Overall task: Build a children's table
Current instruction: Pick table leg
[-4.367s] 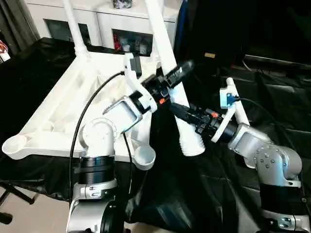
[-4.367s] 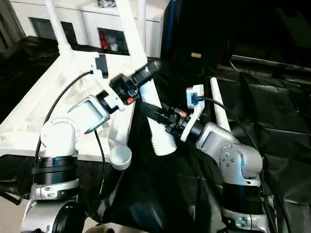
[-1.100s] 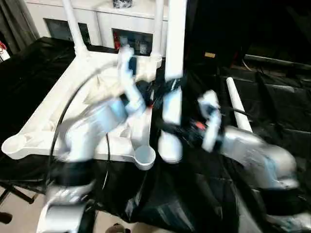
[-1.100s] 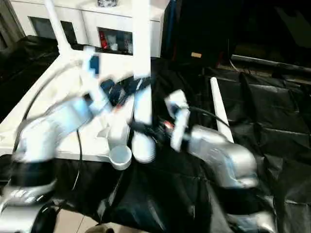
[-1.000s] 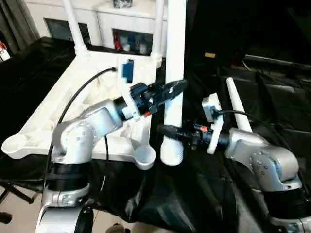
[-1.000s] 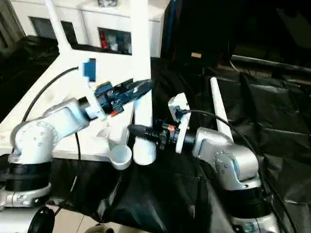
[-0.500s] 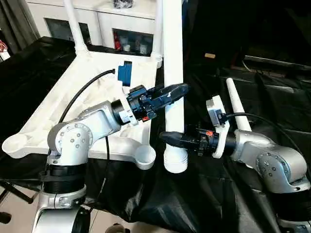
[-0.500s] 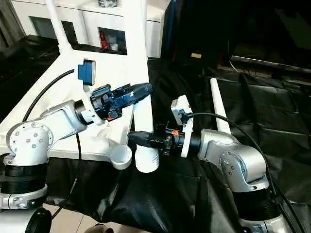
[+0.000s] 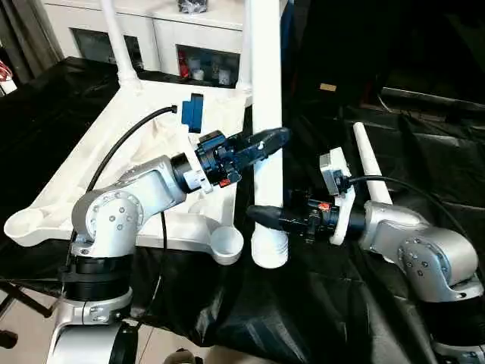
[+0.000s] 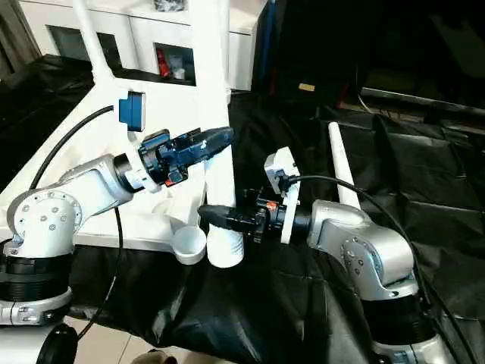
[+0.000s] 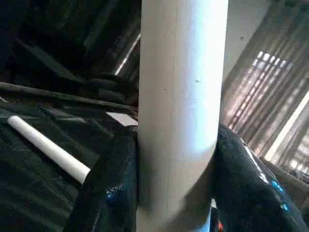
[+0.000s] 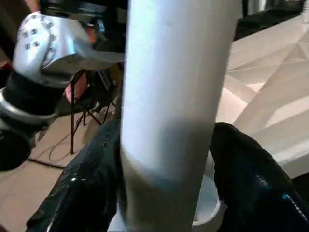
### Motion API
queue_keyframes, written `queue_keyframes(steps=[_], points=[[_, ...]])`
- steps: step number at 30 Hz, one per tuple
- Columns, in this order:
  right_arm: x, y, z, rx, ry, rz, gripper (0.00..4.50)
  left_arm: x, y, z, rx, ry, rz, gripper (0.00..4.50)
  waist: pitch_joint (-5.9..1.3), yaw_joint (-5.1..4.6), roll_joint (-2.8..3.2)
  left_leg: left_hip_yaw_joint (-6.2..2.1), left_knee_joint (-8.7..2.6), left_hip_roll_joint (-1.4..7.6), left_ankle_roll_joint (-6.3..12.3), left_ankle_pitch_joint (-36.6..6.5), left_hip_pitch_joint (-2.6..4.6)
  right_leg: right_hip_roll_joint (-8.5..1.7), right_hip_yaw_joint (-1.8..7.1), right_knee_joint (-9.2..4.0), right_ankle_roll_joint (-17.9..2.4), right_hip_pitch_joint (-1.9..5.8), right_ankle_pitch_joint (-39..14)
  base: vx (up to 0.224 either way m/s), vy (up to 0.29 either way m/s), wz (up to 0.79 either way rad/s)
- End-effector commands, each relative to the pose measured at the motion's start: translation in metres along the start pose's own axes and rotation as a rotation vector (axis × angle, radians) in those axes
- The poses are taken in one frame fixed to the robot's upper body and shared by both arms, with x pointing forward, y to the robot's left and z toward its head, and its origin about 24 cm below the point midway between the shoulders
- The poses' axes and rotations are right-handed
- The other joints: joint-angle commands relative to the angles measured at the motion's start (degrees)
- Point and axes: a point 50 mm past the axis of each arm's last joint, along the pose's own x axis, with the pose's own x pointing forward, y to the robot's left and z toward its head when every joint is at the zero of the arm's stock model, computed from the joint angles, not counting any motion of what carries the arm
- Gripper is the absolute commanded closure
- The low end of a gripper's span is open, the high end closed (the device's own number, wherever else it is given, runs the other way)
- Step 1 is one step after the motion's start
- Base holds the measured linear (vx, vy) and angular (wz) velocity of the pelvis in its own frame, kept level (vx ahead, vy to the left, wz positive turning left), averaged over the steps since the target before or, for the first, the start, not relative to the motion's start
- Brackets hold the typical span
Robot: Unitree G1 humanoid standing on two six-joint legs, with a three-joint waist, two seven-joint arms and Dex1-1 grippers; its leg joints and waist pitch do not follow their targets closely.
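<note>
The children's table top (image 9: 91, 174) lies upside down on the left, ribbed underside up. A round corner socket (image 9: 227, 244) sits at its near corner. One white table leg (image 9: 267, 91) stands upright just right of that socket, with its ribbed lower end (image 9: 269, 254) above the black cloth. My left gripper (image 9: 273, 138) is shut on this leg at mid-height, with a black finger (image 11: 108, 188) on each side. My right gripper (image 9: 258, 212) grips it lower down, and its fingers (image 12: 91, 188) lie against both sides. A second leg (image 9: 369, 167) lies loose on the cloth to the right.
Two legs (image 9: 117, 38) stand in the table top's far corner sockets. A white cabinet (image 9: 151, 30) is behind the table. Crumpled black cloth (image 9: 424, 152) covers the work surface to the right. The floor (image 9: 23, 341) shows at the near left.
The held leg, tilted a few seconds ago, now stands upright. In the last half second its lower end has shifted slightly left towards the near corner socket, with both grippers still around it.
</note>
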Motion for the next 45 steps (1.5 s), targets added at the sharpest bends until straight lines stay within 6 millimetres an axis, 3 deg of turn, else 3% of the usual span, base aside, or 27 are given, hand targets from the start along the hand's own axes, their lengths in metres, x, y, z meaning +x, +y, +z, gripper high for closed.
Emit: queue_keyframes(steps=[1, 15, 30, 40, 45], points=[[-0.001, 0.003, 0.005, -0.018, 0.018, 0.033, 1.51, 0.005, -0.008, 0.004, 0.031, 0.015, -0.063, 2.68, -4.07, 0.16, -0.37, -0.4, -3.77, 2.12, 0.14, -4.0, 1.23, -3.52, 1.87, -4.11, -12.2, 2.54, -0.4, 0.0, 0.0, 0.0], [0.0, 0.001, -0.003, 0.016, 0.122, 0.111, 1.51, 0.015, -0.017, -0.002, 0.086, 0.091, -0.175, 2.68, -4.11, -0.03, -0.86, -0.32, -3.64, 2.2, 0.4, -3.9, 1.17, -3.63, 1.87, -4.02, -12.9, 2.56, -0.9, 0.0, 0.0, 0.0], [0.0, 0.004, -0.007, 0.044, 0.152, 0.155, 1.51, 0.016, -0.015, -0.001, 0.102, 0.094, -0.19, 2.68, -4.21, 0.06, -0.85, -0.35, -3.54, 2.19, 0.57, -3.7, 1.17, -3.62, 1.84, -3.88, -13.5, 2.66, 0.1, 0.0, 0.0, 0.0], [0.002, 0.003, -0.009, 0.046, 0.153, 0.151, 2.43, 0.016, -0.015, -0.001, 0.098, 0.101, -0.193, 2.68, -4.25, 0.1, -0.75, -0.35, -3.5, 2.17, 0.59, -3.5, 1.19, -3.59, 1.82, -3.8, -14.0, 2.67, 0.8, 0.0, 0.0, 0.0], [0.002, 0.002, -0.009, 0.041, 0.153, 0.136, 2.58, 0.015, -0.014, -0.001, 0.1, 0.107, -0.183, 2.68, -4.26, 0.13, -0.72, -0.39, -3.53, 2.19, 0.57, -3.4, 1.21, -3.6, 1.78, -3.73, -14.0, 2.68, 1.0, 0.0, 0.0, 0.0]])
